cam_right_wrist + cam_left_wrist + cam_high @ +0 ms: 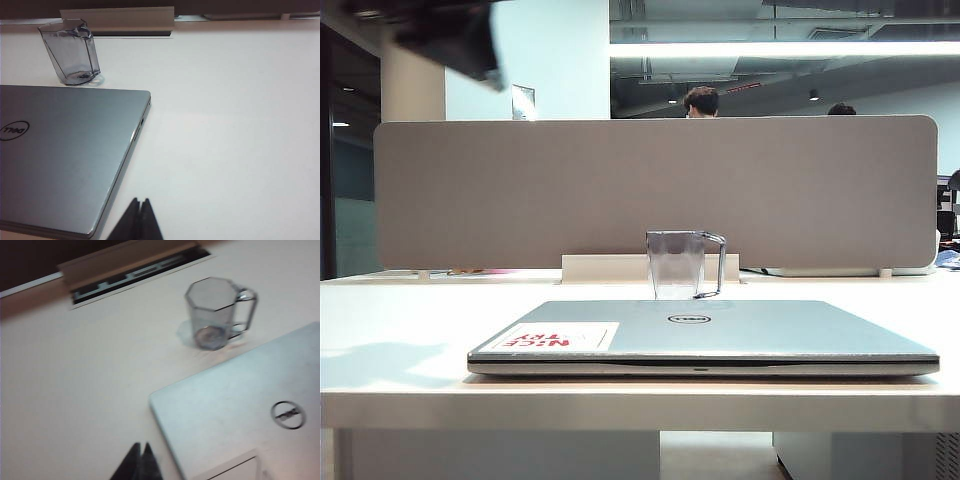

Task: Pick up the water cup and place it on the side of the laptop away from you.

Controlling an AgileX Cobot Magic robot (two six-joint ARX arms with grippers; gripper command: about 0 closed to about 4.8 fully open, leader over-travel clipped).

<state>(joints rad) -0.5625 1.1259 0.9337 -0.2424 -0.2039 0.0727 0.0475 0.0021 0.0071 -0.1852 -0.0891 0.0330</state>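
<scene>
Beyond the far edge of the laptop, toward the back edge of the tabletop, the water cup stands upright and empty on bare surface, its thin squared handle turned to the right in the exterior view. It sits just beside the closed lid without touching it, in front of the cable slot and the grey divider panel. That is the side away from the robot, so by the look of it the cup is already where the task wants it, free of any grip. The laptop lies flat and shut near the front edge, its round logo and white sticker with red lettering facing up. The left gripper hangs above the tabletop off the laptop's left corner, its two dark fingers pressed together with nothing between them; in the exterior view a dark blurred shape at the upper left is probably that arm, well clear of the cup. The right gripper hovers over the tabletop just off the laptop's right edge, fingers likewise closed tight on nothing. Neither gripper is near the cup, which suits a finished placement: a raised, closed gripper is unlikely to clip the handle or tip the mug.
</scene>
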